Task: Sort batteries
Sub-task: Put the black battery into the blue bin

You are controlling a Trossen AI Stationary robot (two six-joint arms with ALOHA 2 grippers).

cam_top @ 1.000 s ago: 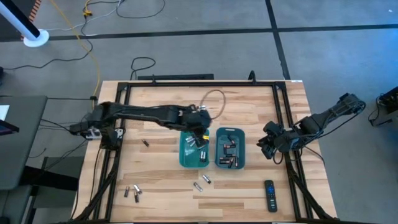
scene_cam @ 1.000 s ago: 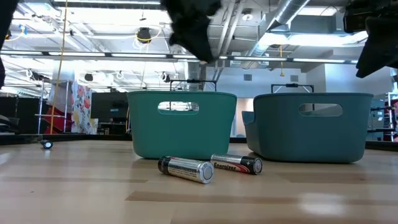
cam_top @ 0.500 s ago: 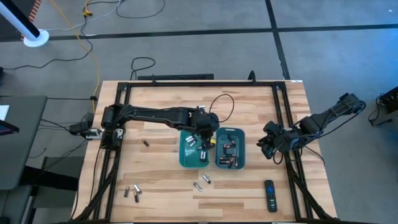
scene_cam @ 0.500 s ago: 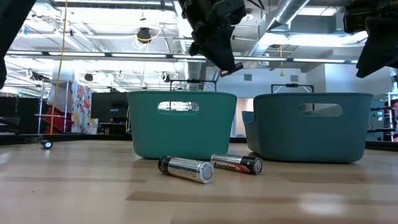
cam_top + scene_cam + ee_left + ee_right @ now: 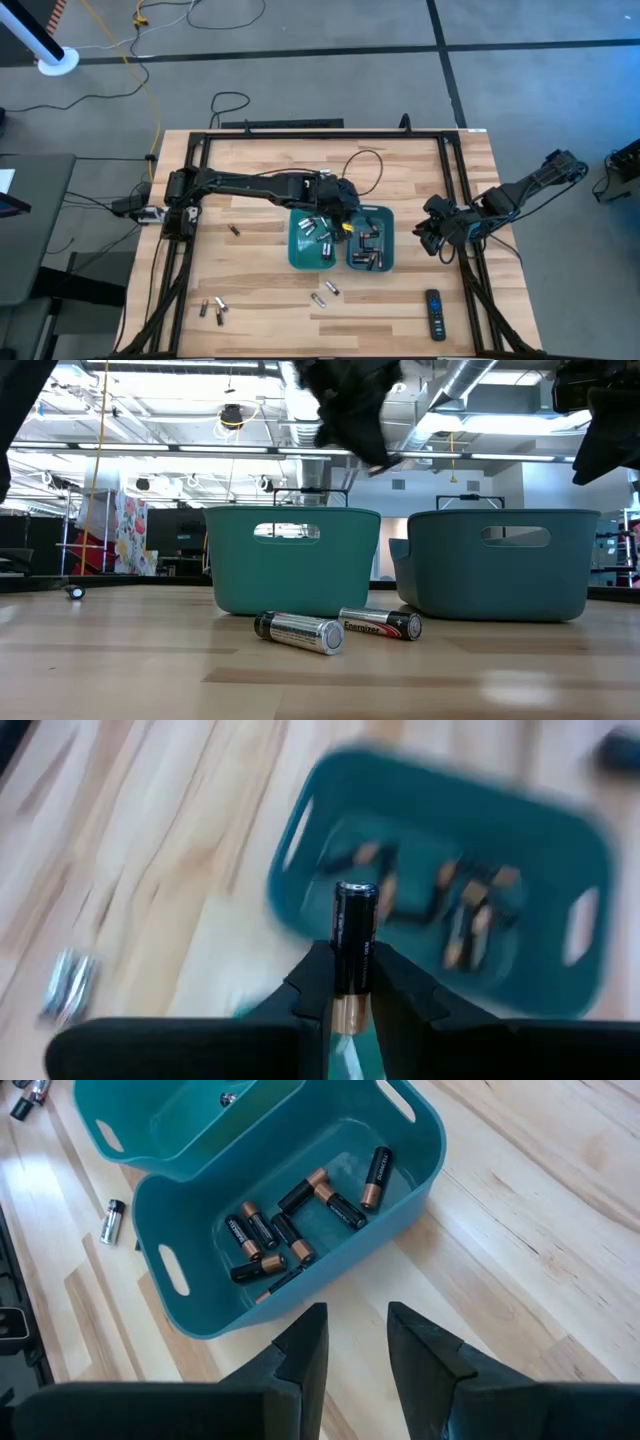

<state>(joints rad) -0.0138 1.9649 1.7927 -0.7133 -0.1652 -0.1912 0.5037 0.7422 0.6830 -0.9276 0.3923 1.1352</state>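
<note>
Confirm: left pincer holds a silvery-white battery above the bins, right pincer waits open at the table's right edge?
Not quite. The battery in the left pincer is dark with a copper-coloured end, not silvery-white; the left wrist view shows it. The rest holds: it is above the bins, and the right pincer waits open at the table's right edge.

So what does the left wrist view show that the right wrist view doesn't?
Only the left wrist view shows the left hand shut on a dark battery with a copper-coloured end. Only the right wrist view shows the right hand empty and open, and part of a second teal bin. Both show the teal bin holding dark, copper-ended batteries.
</note>
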